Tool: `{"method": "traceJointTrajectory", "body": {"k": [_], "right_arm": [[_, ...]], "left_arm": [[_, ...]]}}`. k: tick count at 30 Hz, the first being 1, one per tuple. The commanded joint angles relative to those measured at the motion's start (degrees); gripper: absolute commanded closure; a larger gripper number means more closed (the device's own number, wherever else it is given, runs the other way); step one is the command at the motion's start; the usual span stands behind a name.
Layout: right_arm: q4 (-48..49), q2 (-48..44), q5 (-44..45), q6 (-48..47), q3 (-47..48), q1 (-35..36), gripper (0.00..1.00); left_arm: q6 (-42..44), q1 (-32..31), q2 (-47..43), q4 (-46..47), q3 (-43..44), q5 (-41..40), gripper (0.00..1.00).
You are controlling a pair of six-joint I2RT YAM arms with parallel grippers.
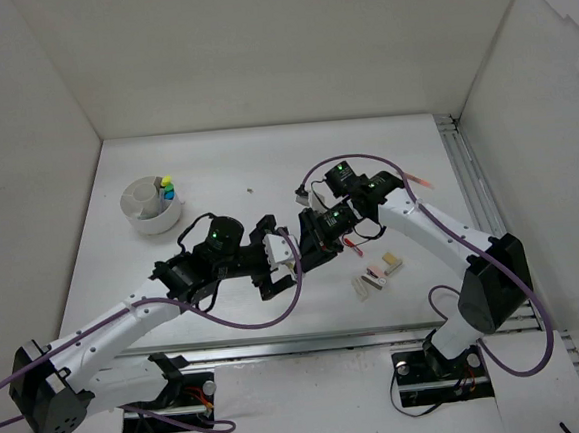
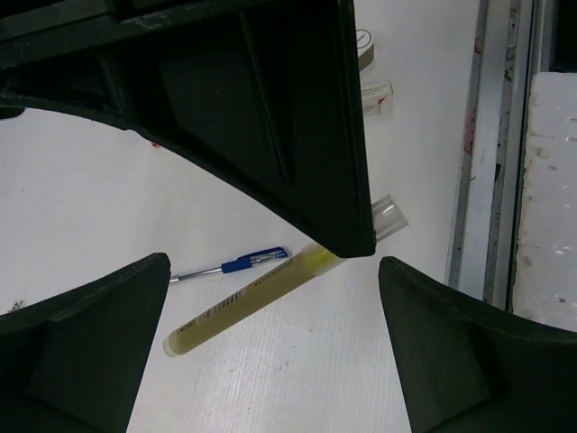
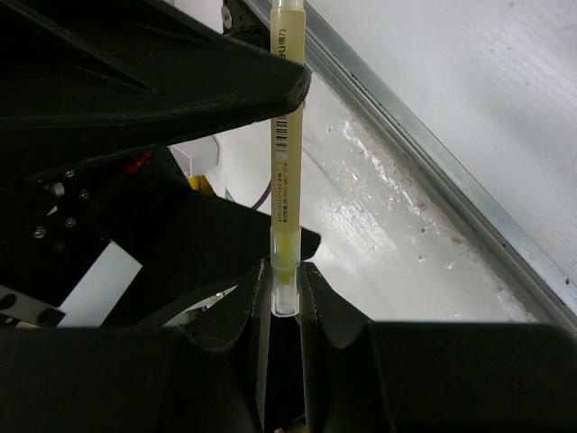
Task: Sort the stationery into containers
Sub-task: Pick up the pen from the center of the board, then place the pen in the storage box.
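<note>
Tub [image 1: 152,215] on worktop [image 1: 215,162]; highlighters [image 1: 167,186] stand in its right side. Erasers [image 1: 374,275] lie well to tub's right, toward near edge.

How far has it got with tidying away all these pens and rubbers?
Partway, it seems. Done: a few highlighters stand in the white tub. In hand: the right claw pinches a yellow pen by its end, the open left claw close by, perhaps for a handover. Left: a blue pen and eraser blocks lie on the table.
</note>
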Motion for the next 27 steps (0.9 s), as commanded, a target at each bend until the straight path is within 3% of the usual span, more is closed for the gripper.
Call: {"method": "traceJointTrajectory", "body": {"k": [1,3,7,12,16,17,18,19,22,23,25,27], "right_arm": [[-1.4,-0.8,-3.9,2.5,2.8,0.3,1.00],[-1.4,-1.2,-4.0,2.8,3.0,0.5,1.00],[-1.4,-1.5,-3.5,3.5,3.6,0.7,1.00],[-1.3,-0.4,-2.9,3.5,5.3,2.1,1.00],[-1.3,0.7,-1.6,3.2,6.7,2.5,1.00],[-1.4,0.7,-1.3,3.2,7.0,2.4,1.00],[-1.3,0.7,-0.8,3.0,7.4,2.4,1.00],[-1.3,0.8,-0.8,2.8,7.6,2.4,1.00],[-1.3,0.8,-0.1,2.2,8.1,2.4,0.93],[-1.3,0.6,0.4,2.0,8.2,2.3,0.83],[-1.3,0.2,1.4,1.4,8.7,2.1,0.77],[-1.3,-0.8,3.2,1.1,9.3,0.8,0.63]], "left_arm": [[3.7,-1.2,-0.4,0.9,3.3,-4.5,0.05],[3.9,-1.8,-0.5,1.3,3.0,-4.6,0.10],[3.6,-3.0,-0.4,1.7,3.0,-5.8,0.32],[3.6,-3.5,-0.4,2.7,3.3,-5.3,0.49],[3.4,-3.5,-0.7,3.2,3.5,-3.8,0.68],[3.4,-3.5,-0.9,3.2,3.3,-3.6,0.73],[3.3,-3.5,-1.1,3.8,3.2,-3.4,0.95],[2.8,-3.5,-1.5,4.5,2.8,-3.5,1.00],[2.3,-3.5,-2.5,6.1,1.8,-4.6,1.00],[1.8,-3.5,-2.8,6.4,1.6,-4.6,1.00],[1.1,-3.5,-3.9,7.8,0.8,-6.0,1.00],[-0.3,-3.5,-4.6,9.2,-0.6,-8.6,1.00]]}}
